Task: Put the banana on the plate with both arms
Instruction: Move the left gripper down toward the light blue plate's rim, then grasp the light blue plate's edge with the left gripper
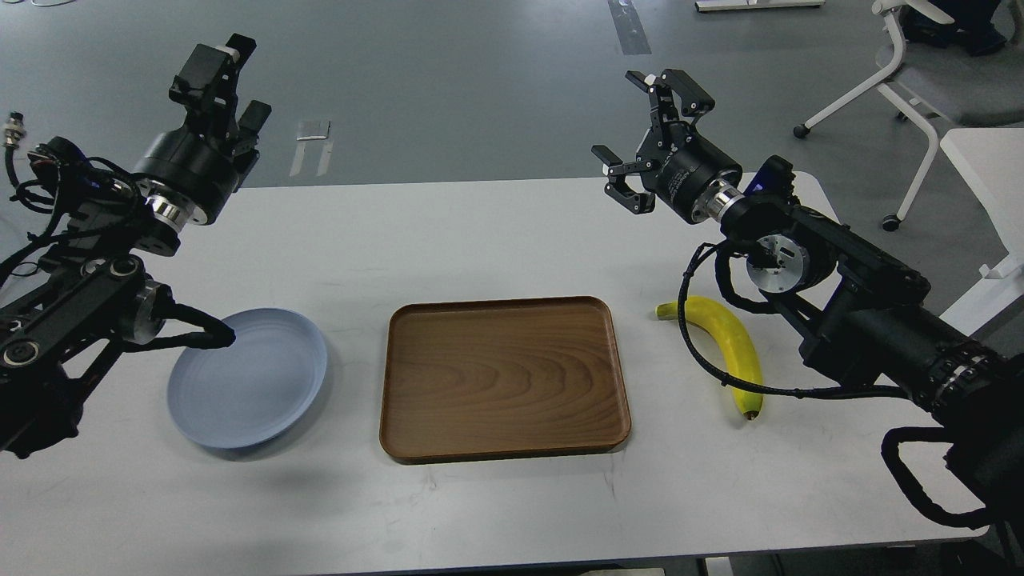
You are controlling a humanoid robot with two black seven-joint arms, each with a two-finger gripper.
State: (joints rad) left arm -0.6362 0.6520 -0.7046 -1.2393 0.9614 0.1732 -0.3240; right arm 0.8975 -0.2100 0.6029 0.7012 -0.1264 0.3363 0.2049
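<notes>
The yellow banana (pixel 732 346) lies on the white table (pixel 480 232) at the right, stem end toward the wooden tray, partly crossed by a black cable. The pale blue-grey plate (pixel 248 382) lies at the left, with nothing on it. My right gripper (pixel 646 128) is open and empty, held in the air above the table's far right, behind the banana and apart from it. My left gripper (pixel 232 86) is open and empty, raised high over the far left edge, well behind the plate.
A rectangular brown wooden tray (pixel 504 376) lies in the middle between plate and banana, with nothing in it. A white office chair (pixel 920 72) and a second white table (pixel 992 176) stand off to the right.
</notes>
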